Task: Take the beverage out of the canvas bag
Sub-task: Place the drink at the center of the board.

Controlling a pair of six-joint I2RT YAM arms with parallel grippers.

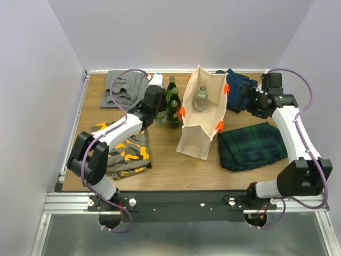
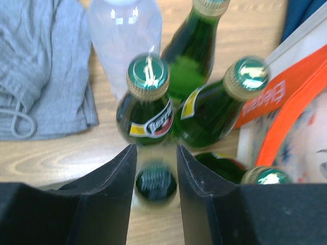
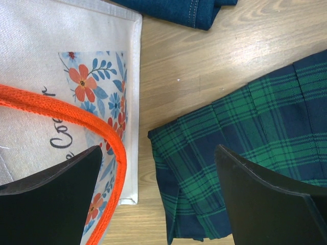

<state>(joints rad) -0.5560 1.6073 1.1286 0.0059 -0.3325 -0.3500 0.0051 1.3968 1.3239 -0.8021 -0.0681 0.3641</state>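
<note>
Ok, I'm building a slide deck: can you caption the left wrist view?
Left claw straddles a clear bottle among other bottles beside the canvas bag.

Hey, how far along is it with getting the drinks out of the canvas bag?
Looks partly done: several green bottles stand outside, left of the canvas bag. In hand: the left gripper straddles one more bottle beside them; I can't tell if it grips. Left: a clear bottle stands inside the bag. The right gripper is open beside the bag.

One bag (image 1: 198,133). Seven bottles (image 2: 148,97): six beside the bag, one inside. Four folded garments (image 1: 250,145).
</note>
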